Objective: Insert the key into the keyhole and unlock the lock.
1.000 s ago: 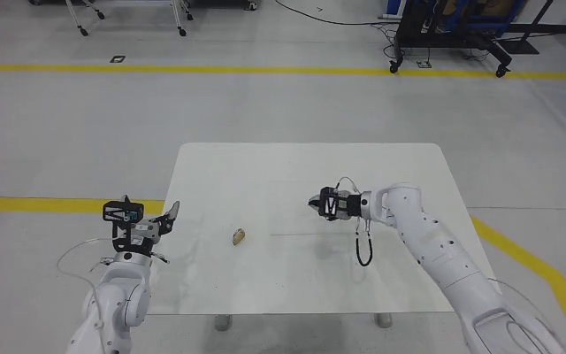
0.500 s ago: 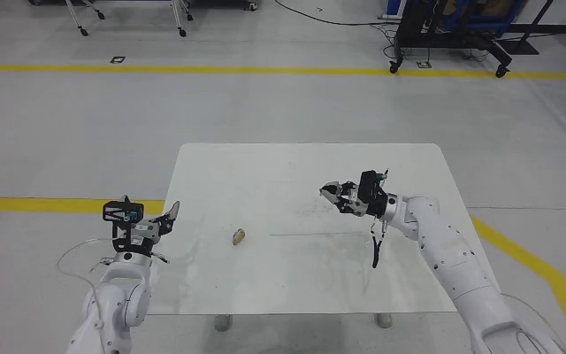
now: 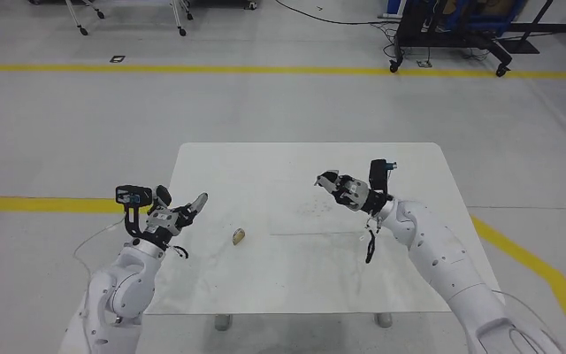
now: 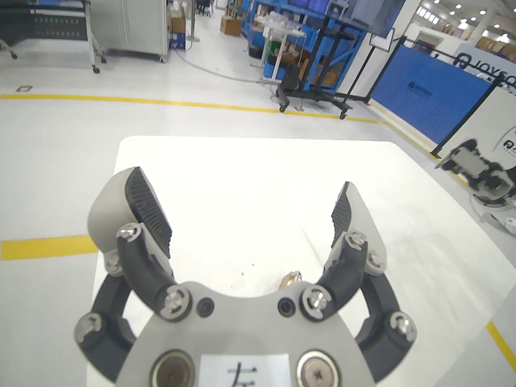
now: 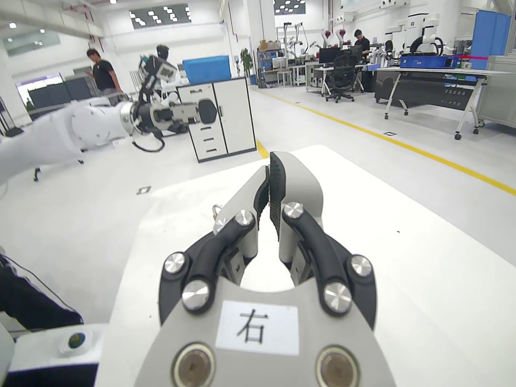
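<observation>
Lock point(image 3: 238, 236), small and gold, lies on the white table point(image 3: 265, 168), nearer the left arm's side. Left gripper point(image 3: 190, 211) hangs near it over the table's edge, fingers wide apart, holding nothing. Right gripper point(image 3: 325, 180) is over the table's middle, well apart from the lock, fingers pressed tight together. I cannot tell if a key sits between them.

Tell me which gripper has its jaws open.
The left gripper: its jaws stand spread wide with nothing between them, while the right gripper has its jaws pressed together.
</observation>
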